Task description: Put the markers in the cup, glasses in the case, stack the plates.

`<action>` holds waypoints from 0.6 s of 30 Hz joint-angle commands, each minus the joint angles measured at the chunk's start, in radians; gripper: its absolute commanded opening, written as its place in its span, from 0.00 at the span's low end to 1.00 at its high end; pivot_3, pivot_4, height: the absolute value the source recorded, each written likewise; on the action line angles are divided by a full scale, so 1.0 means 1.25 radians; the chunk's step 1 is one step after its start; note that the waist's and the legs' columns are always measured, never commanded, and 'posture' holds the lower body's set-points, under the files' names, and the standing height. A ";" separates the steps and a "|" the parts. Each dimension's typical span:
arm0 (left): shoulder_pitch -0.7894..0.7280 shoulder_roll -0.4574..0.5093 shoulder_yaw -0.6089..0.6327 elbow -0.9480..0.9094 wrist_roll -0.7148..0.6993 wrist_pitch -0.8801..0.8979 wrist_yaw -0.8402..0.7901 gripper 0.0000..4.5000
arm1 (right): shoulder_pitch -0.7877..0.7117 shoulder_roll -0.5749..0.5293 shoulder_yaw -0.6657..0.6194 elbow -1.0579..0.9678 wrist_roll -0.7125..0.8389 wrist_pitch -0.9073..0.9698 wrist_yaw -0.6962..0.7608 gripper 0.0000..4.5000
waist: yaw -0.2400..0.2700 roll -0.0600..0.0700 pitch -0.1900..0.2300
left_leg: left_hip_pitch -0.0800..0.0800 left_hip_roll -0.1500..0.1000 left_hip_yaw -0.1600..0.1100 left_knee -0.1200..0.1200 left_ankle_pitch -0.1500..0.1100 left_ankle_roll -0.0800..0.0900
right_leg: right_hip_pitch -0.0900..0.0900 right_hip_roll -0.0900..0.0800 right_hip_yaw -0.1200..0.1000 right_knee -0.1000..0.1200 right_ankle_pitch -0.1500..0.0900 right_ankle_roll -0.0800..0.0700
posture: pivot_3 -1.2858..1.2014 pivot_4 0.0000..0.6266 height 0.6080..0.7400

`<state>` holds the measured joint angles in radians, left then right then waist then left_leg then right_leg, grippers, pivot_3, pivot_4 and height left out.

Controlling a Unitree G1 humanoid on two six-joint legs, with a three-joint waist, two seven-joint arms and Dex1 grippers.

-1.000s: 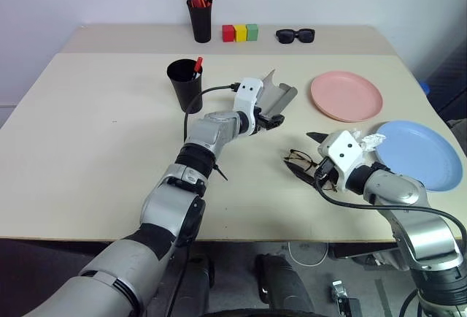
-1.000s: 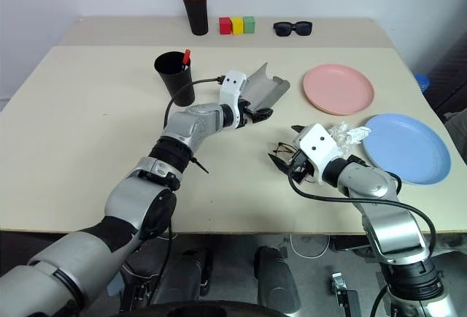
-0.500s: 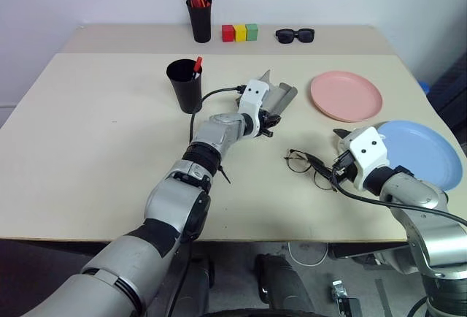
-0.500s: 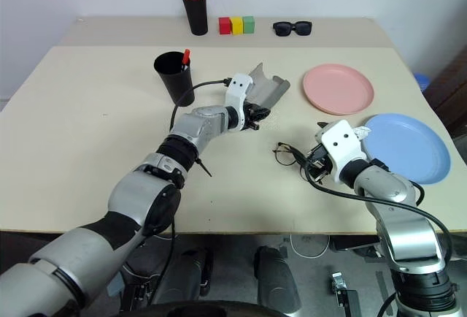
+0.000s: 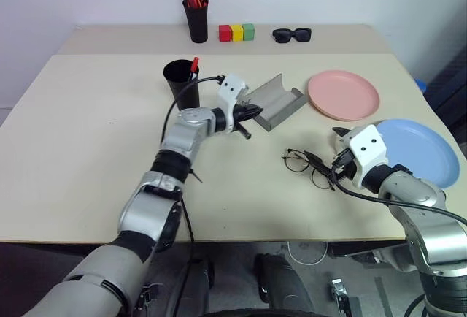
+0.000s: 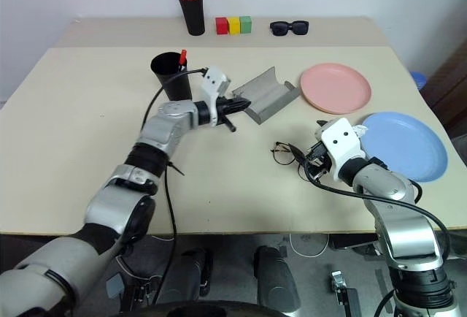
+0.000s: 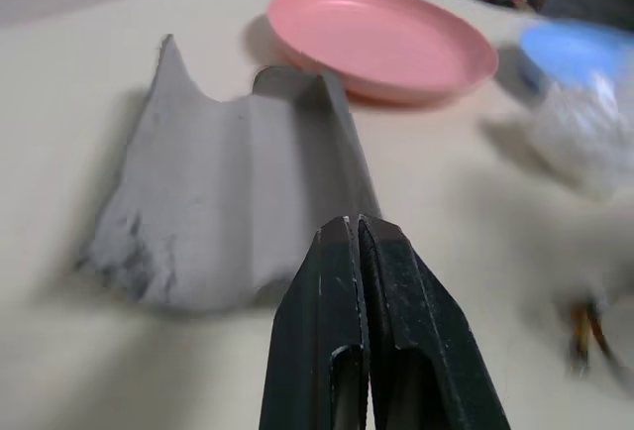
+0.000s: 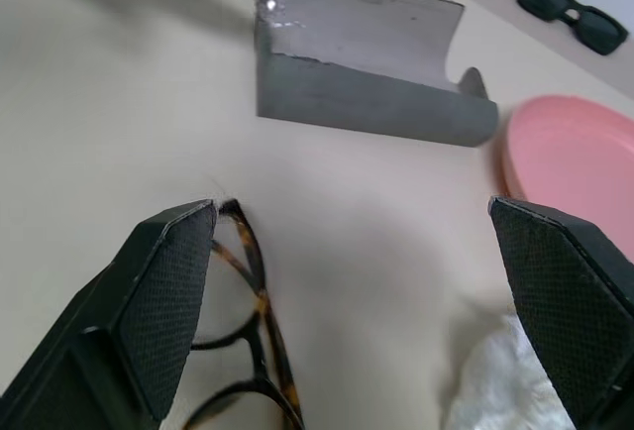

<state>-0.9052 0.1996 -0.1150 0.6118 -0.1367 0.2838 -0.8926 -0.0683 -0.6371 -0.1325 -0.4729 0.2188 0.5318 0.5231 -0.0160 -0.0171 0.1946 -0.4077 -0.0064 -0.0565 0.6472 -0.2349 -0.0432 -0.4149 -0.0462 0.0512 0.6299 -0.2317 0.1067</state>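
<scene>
Left wrist view gives me the left claw (image 7: 357,242) pressed together with nothing between its fingers, pointing at the open grey case (image 7: 223,202); whether the tips touch the case edge I cannot tell. From the head I see the case (image 5: 276,102) lying open near the middle of the tabletop (image 5: 87,149), between the cup (image 5: 180,83) and the pink plate (image 5: 344,95). A red-tipped marker (image 5: 195,63) sticks out of the cup; the rest of it is hidden inside. My right claw (image 6: 312,165) is spread wide, and the glasses (image 5: 306,165) lie flat on the tabletop just before it, partly cut off in the right wrist view. The blue plate (image 5: 419,153) sits at the right edge, its near part covered by my right arm; something white and crumpled (image 8: 490,380) lies by it, too unclear to name. Along the far edge stand a cup of orange-capped markers (image 5: 197,12), three coloured blocks (image 5: 237,33) and black sunglasses (image 5: 292,35). I can read no writing anywhere.
</scene>
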 commanded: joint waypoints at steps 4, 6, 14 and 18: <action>0.043 0.037 0.021 -0.161 -0.086 0.132 -0.076 0.07 | -0.015 -0.001 -0.003 0.000 0.005 -0.019 0.018 1.00 | 0.012 0.000 0.000 | 0.000 0.000 -0.001 0.002 0.000 0.000 | 0.001 0.000 -0.001 0.000 0.000 0.000 | 0.52 0.24 1.00; 0.039 0.018 0.036 -0.180 -0.118 0.190 -0.059 0.20 | -0.021 0.002 0.002 0.007 0.003 -0.023 0.019 1.00 | 0.014 0.000 0.000 | 0.000 0.000 -0.001 0.003 0.000 0.000 | 0.002 -0.001 -0.001 -0.001 0.000 0.000 | 0.52 0.24 1.00; -0.087 -0.101 0.024 0.005 -0.064 0.193 0.098 0.98 | -0.028 0.006 0.005 0.014 0.001 -0.032 0.017 1.00 | 0.016 0.000 0.000 | 0.000 0.000 -0.001 0.003 0.000 0.000 | 0.002 0.000 -0.001 0.000 0.000 0.000 | 0.52 0.24 1.00; -0.189 -0.146 0.020 0.188 -0.031 0.139 0.118 0.98 | -0.019 0.017 0.007 0.004 -0.003 -0.034 0.002 1.00 | 0.015 0.000 0.000 | 0.000 0.000 -0.001 0.002 0.000 0.000 | 0.001 0.000 -0.001 -0.001 0.000 0.000 | 0.52 0.24 1.00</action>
<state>-1.0853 0.0307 -0.0887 0.7815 -0.1962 0.4968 -0.7625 -0.0910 -0.6274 -0.1180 -0.4362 0.2176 0.5107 0.5385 0.0025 -0.0174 0.1947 -0.4077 -0.0069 -0.0573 0.6493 -0.2350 -0.0430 -0.4134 -0.0460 0.0502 0.6292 -0.2319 0.1071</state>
